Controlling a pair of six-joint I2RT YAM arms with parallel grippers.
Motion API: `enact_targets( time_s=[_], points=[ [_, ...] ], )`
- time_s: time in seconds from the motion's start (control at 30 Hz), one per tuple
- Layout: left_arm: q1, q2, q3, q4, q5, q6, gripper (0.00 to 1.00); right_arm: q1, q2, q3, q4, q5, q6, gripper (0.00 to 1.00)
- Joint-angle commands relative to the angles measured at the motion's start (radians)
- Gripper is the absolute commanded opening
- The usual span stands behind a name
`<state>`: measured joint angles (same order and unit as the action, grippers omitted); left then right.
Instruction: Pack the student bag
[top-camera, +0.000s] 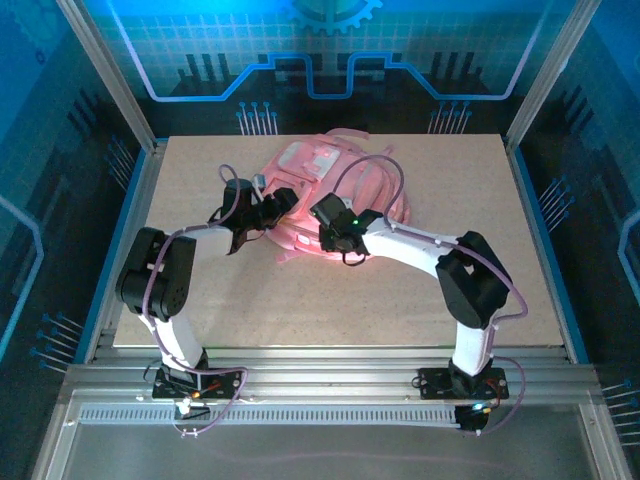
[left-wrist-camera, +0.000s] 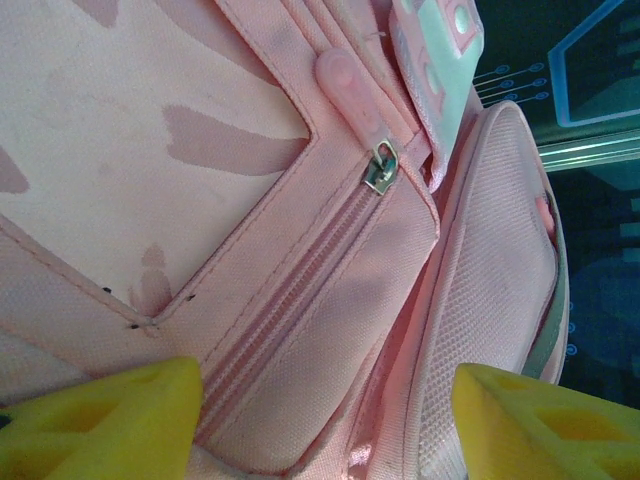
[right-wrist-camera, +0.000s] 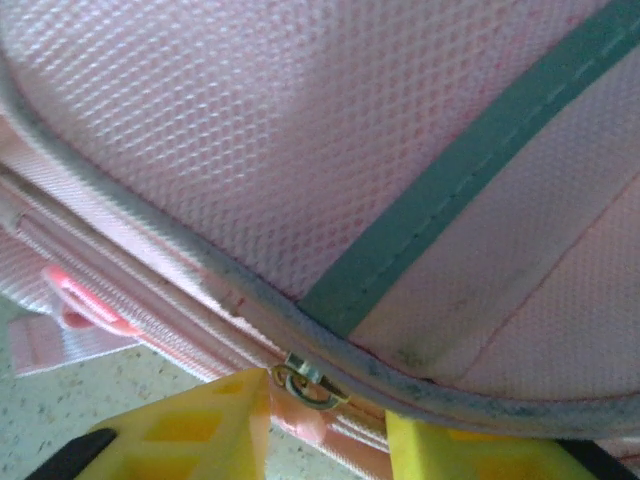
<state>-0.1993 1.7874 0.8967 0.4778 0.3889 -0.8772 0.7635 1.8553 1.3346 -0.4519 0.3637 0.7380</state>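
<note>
Table: you are working on a pale speckled board (top-camera: 200, 300) inside a blue-lit, metal-framed cell.
Bag position: the student bag (top-camera: 318, 160) lies flat toward the far middle of the board, a strap end trailing at its near left, with both wrists over its near edge.
Left gripper: the left gripper (left-wrist-camera: 320, 420) stands wide apart with nothing in it, hovering over a front pocket (left-wrist-camera: 330, 330) whose metal slider (left-wrist-camera: 380, 170) and pink tab (left-wrist-camera: 345, 85) lie ahead of it.
Right gripper: the right gripper (right-wrist-camera: 330, 425) has its jaws partly apart at the grey piped edge (right-wrist-camera: 150, 225). A brass zip slider (right-wrist-camera: 305, 382) sits in the gap against one yellow finger (right-wrist-camera: 200, 430). It does not look pinched.
Handling: expect soft, floppy, light fabric that will sag and slide rather than lift as one piece.
Where to hold: you will likely do best on the zip sliders, the piped seam or a strap. Flat panels give the pads nothing to bite.
</note>
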Motion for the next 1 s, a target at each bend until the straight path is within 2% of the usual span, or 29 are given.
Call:
enact_targets(
  time_s=[0.0, 0.1, 0.3, 0.5, 0.7, 0.8, 0.9, 0.97],
  points=[
    [-0.009, -0.014, -0.045, -0.072, 0.027, -0.014, 0.67, 0.006, 0.028, 0.053, 0.048, 0.089, 0.006, 0.31],
    [-0.01, -0.012, -0.055, -0.061, 0.031, -0.02, 0.67, 0.007, 0.052, 0.072, 0.032, 0.119, -0.002, 0.27],
    [-0.001, -0.005, -0.056, -0.057, 0.035, -0.014, 0.68, 0.001, 0.062, 0.064, 0.033, 0.09, -0.045, 0.0],
    [0.052, 0.066, -0.003, -0.066, 0.031, 0.006, 0.67, -0.052, -0.036, -0.053, 0.038, -0.03, -0.14, 0.0],
    [0.089, 0.114, 0.087, -0.163, 0.015, 0.101, 0.66, -0.16, -0.148, -0.164, -0.023, -0.17, -0.339, 0.0],
    [0.096, 0.15, 0.161, -0.221, 0.019, 0.133, 0.66, -0.222, -0.175, -0.17, -0.091, -0.184, -0.437, 0.0],
    [0.098, 0.192, 0.235, -0.265, 0.018, 0.155, 0.66, -0.282, -0.177, -0.14, -0.163, -0.276, -0.504, 0.0],
    [0.098, 0.223, 0.284, -0.288, 0.021, 0.155, 0.66, -0.288, -0.169, -0.116, -0.195, -0.334, -0.522, 0.0]
  ],
)
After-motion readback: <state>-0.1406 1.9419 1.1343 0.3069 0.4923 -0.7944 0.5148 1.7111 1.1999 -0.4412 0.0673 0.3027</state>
